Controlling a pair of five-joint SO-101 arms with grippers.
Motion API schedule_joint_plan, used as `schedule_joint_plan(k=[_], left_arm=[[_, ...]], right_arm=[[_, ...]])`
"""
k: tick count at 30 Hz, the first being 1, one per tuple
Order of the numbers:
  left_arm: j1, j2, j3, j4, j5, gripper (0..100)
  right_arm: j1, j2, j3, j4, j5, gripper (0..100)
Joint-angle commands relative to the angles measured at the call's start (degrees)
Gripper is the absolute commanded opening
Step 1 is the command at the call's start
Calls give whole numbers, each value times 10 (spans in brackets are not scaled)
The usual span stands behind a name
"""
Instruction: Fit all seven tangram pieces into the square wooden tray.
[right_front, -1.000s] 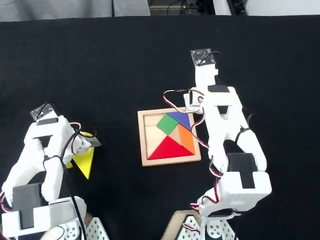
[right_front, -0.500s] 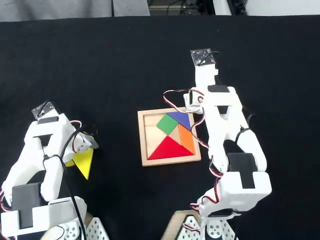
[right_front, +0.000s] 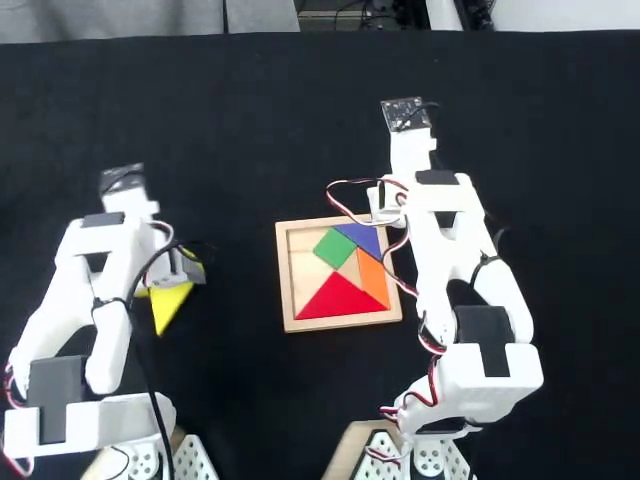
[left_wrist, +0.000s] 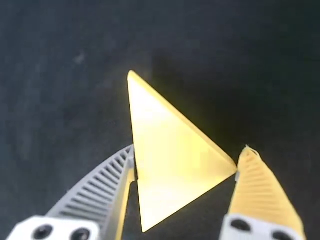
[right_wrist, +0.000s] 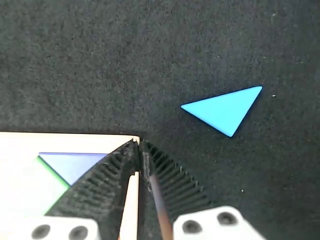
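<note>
One yellow triangle was clamped in the left gripper, apart from the tray. Probably best to carry it level, turn it to match the bare left side, and lower it flat. Tray held the red triangle, green square, blue piece and orange piece. Right gripper was pinched together, empty, at a tray corner.

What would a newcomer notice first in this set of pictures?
The bright yellow triangular piece stands out, clamped in the left gripper to the left of the square wooden tray. The tray lies mid-table, partly filled, with a big red triangle as its most vivid piece. A light blue triangular piece lies alone on the black table, beyond the tray corner where the shut right gripper sits.
</note>
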Motion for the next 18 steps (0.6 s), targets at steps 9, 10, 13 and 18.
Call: schedule_joint_plan(k=[9,10,13,18], left_arm=[[211,-11,-196,178,-8,238],[225,-10,-221,187,9,238],[264,-4,-281,192,69,239],[333,-4,-298,148,171,242]], right_arm=[[25,-4,-33,2,2,11],[31,-4,-37,3,2,11],[43,-2,-45,5,2,11],[46,0,-47,4,2,11]])
